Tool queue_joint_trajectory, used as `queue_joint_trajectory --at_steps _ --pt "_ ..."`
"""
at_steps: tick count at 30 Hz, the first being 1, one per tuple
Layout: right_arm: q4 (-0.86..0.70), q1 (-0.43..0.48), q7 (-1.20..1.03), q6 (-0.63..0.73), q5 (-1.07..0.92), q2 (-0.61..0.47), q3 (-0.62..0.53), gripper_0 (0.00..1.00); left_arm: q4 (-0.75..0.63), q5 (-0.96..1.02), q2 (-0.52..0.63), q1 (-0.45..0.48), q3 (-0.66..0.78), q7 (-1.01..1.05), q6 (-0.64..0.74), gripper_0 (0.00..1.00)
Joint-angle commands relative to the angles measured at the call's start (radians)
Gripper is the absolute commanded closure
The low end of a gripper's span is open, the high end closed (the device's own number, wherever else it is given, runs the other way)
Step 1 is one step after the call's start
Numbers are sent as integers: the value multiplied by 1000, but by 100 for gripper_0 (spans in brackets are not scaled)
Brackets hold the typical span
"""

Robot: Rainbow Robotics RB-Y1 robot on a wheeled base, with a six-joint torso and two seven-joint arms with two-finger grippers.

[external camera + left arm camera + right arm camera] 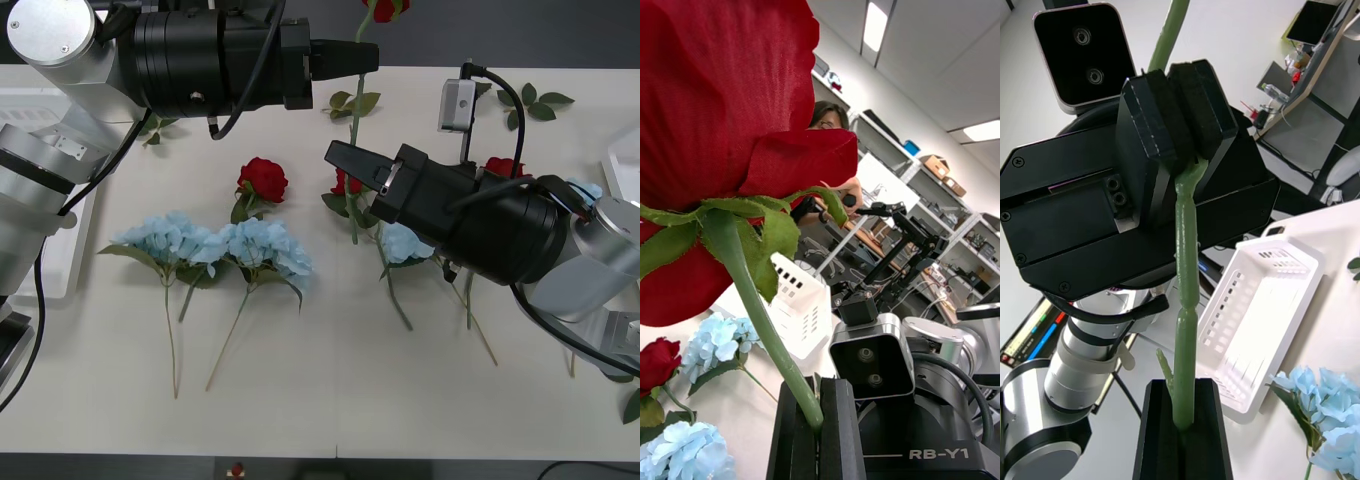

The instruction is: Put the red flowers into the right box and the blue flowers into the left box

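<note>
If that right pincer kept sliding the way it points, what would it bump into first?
It is already shut on the red rose's stem. Straight on, the right pincer would probably meet the left pincer, which grips the same stem, though depth is unclear.

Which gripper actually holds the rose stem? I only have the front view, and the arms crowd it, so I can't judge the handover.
Observer: Both. The right wrist view shows the right gripper shut on the green stem of the red rose.
Operator: And the left one?
Observer: In the left wrist view, the left gripper is shut on the same stem, with the bloom close above its fingers.
Operator: Is the stem bent between them?
Observer: Hardly. In the right wrist view it runs nearly straight from one gripper to the other, with a slight kink just below the left gripper's fingers.
</note>
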Motion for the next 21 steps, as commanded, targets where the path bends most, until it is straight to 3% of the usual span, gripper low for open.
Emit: queue_joint_trajectory --at_steps 1,2,3,4,5,13,21 --pt "-26 -13 -37 -6 -9 1 -18 100 -24 8 -2 -38 13 -17 -5 99" --pt "-26 -13 -38 -6 -9 -1 -18 100 -24 8 -2 -38 13 -17 -5 61" --pt "-26 -13 -40 -6 -9 -2 -18 100 -24 8 -2 -38 13 -17 -5 17" --pt "-26 -13 -40 -8 -9 -4 -18 100 -24 8 -2 -38 13 -17 -5 4" --pt "-26 -13 -40 -8 -9 -4 -18 100 -24 8 -2 -38 13 -17 -5 0" --pt "-26 -13 -41 -11 -9 -25 -18 100 -24 8 -2 -38 13 -17 -5 0" --pt "-26 -15 -61 4 -24 -113 -18 100 -24 8 -2 -38 13 -17 -5 0"
